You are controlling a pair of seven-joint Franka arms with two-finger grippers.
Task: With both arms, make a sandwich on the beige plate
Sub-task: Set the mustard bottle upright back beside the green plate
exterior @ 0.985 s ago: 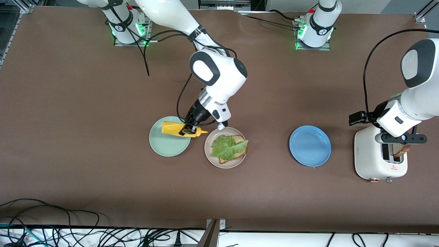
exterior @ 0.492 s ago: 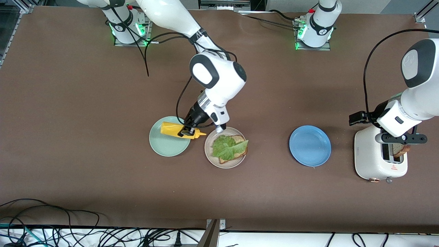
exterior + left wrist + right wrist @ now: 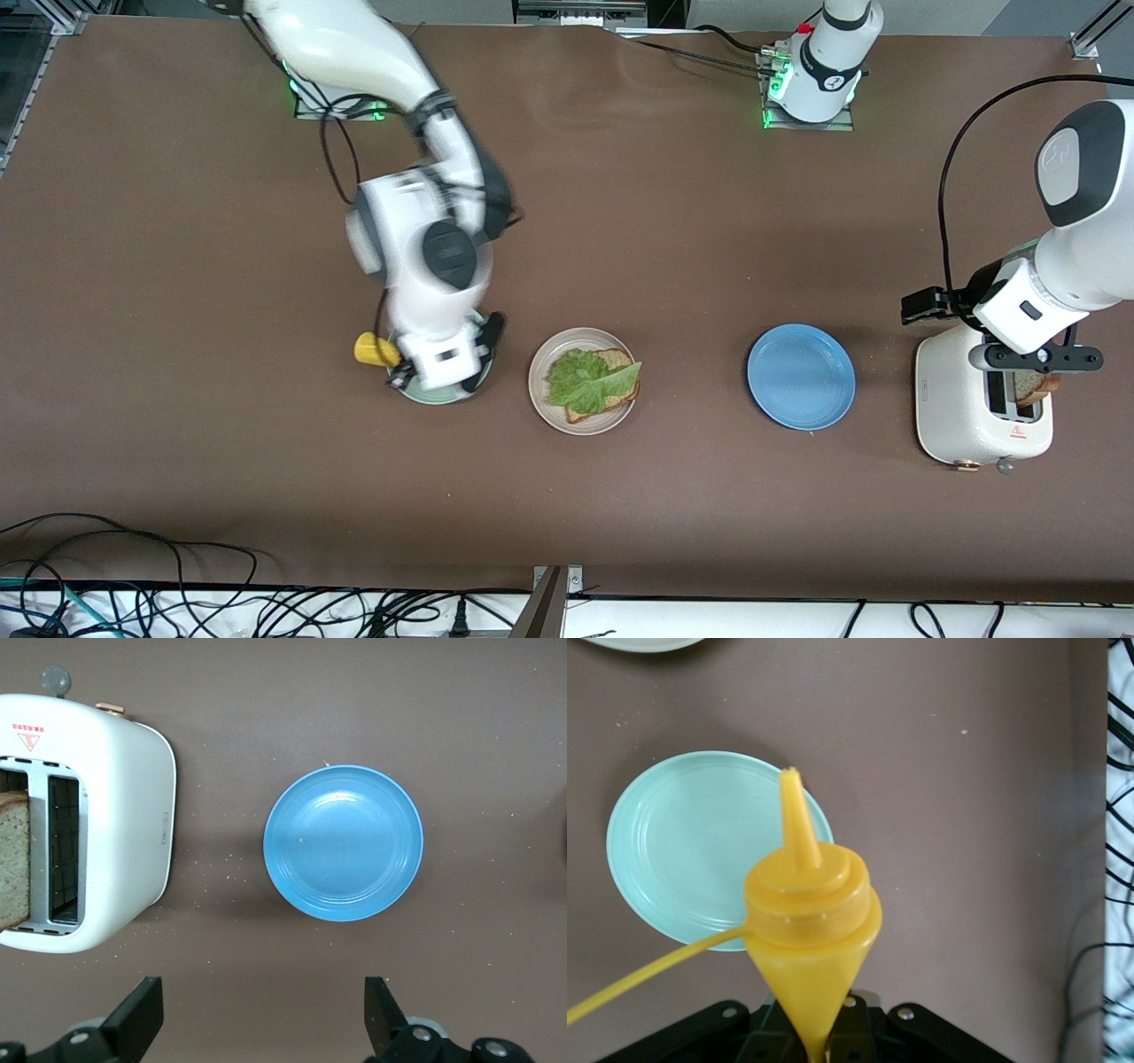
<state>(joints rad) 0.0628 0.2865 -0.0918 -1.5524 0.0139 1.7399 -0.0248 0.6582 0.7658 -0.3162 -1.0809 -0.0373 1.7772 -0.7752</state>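
Right gripper (image 3: 811, 1041) clamps mustard bottle (image 3: 808, 921) over mint-green plate (image 3: 682, 850)

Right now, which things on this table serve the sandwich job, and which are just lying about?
In use:
- round beige plate
- brown bread slice under ruffled green lettuce leaf
- yellow squeeze bottle, gripped by right gripper
- white toaster holding a slice, below open left gripper

Lying about:
- blue plate
- mint-green plate

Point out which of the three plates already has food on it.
The beige plate, the middle of the three: it holds a bread slice topped with lettuce. The blue plate and the mint-green plate are bare.
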